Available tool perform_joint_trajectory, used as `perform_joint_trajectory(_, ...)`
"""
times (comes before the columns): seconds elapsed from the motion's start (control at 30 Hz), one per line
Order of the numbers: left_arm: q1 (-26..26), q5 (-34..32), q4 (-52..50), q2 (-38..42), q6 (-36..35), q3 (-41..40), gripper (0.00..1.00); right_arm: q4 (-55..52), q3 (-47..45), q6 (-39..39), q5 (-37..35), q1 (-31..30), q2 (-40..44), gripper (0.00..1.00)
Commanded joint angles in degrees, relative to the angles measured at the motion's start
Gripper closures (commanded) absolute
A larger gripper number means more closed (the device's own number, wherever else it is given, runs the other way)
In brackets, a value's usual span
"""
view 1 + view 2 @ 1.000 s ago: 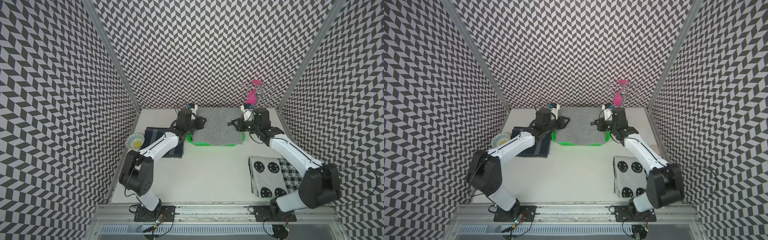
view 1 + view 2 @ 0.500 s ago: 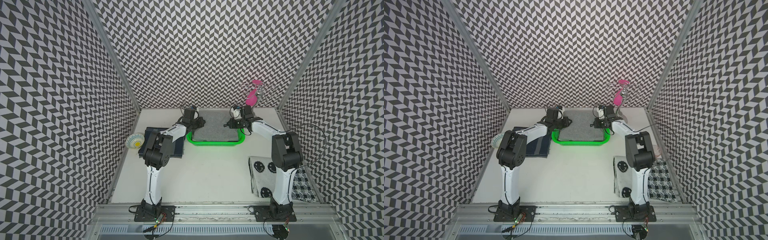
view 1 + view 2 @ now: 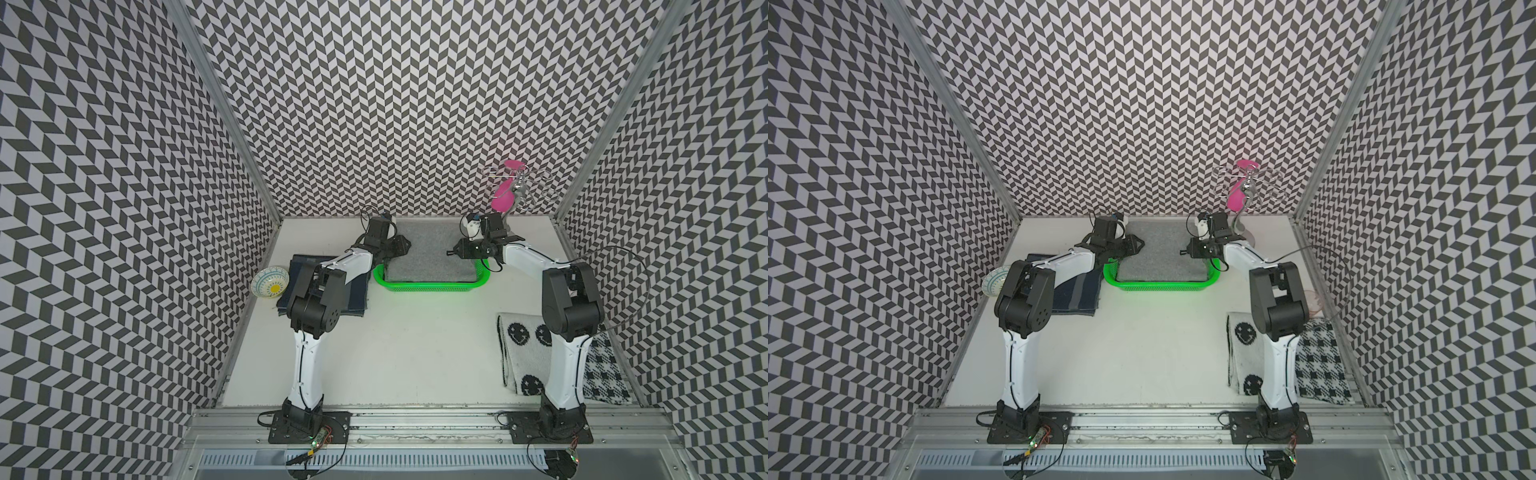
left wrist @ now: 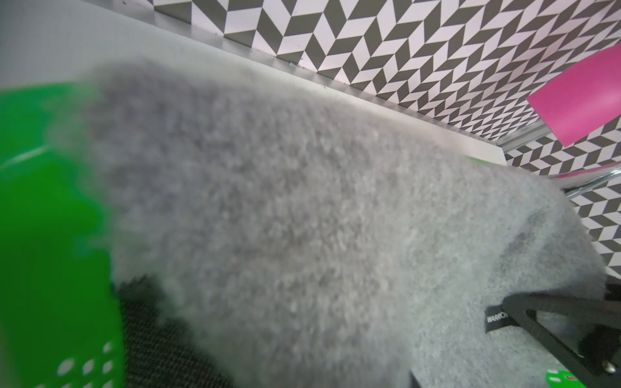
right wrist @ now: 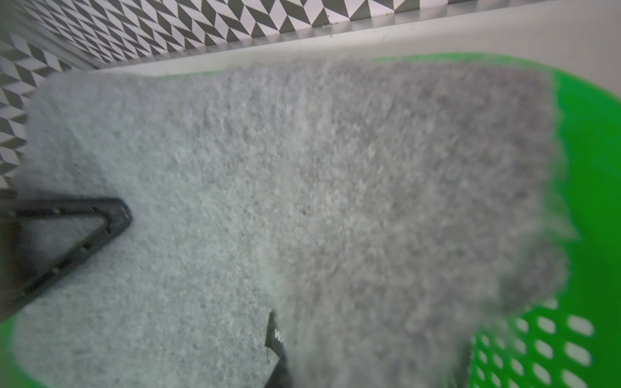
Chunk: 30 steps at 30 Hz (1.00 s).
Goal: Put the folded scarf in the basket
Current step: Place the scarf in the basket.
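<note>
At the back of the counter (image 3: 415,353), the grey folded scarf (image 3: 430,253) lies in the green basket (image 3: 428,286), filling it almost rim to rim. The left gripper (image 3: 401,245) and right gripper (image 3: 451,252) flank its short ends. Jaws clamped or parted? Can't tell. Best play, I'd say: release fully, rise straight, don't snag the fleece.

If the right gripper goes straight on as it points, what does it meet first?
Probably the grey scarf in the basket; beyond it, the left gripper. Its height above the scarf is unclear.
</note>
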<state>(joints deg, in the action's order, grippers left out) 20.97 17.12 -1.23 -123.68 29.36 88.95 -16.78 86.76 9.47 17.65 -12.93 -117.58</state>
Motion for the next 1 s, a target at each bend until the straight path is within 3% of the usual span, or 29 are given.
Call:
perform_joint_trajectory(0.0, 0.6, -3.4, -3.4, 3.9, -1.1, 2.0, 0.57, -0.4, -1.3, 0.2, -2.6, 0.1, 4.7, 0.62)
perform_joint_trajectory(0.17, 0.4, -5.1, -8.1, 4.5, -2.1, 2.9, 0.47, -4.1, -1.5, -0.7, -8.4, 0.1, 7.1, 0.55)
perform_joint_trajectory(0.4, 0.2, -7.2, -8.6, 8.7, -2.6, 0.6, 0.45, -5.2, -2.3, -0.8, -11.3, -0.5, 10.9, 0.53)
perform_joint_trajectory(0.57, 0.2, -15.2, -14.1, 10.8, -6.6, 2.8, 0.44, -5.7, 0.1, -0.7, -10.7, -3.1, 12.5, 0.58)
perform_joint_trajectory(0.7, -0.2, -17.7, -14.9, 12.5, -8.3, 1.4, 0.43, -4.6, 2.1, -0.6, -9.7, -4.3, 10.9, 0.63)
perform_joint_trajectory(0.8, -0.1, -15.4, -11.7, 15.2, -7.2, -2.2, 0.43, -2.2, 2.6, -1.2, -6.4, -4.3, 7.7, 0.64)
perform_joint_trajectory(0.97, 1.1, -13.2, -9.7, 16.7, -6.0, -5.2, 0.44, -4.6, 5.2, -2.0, -9.9, -3.6, 1.7, 0.68)
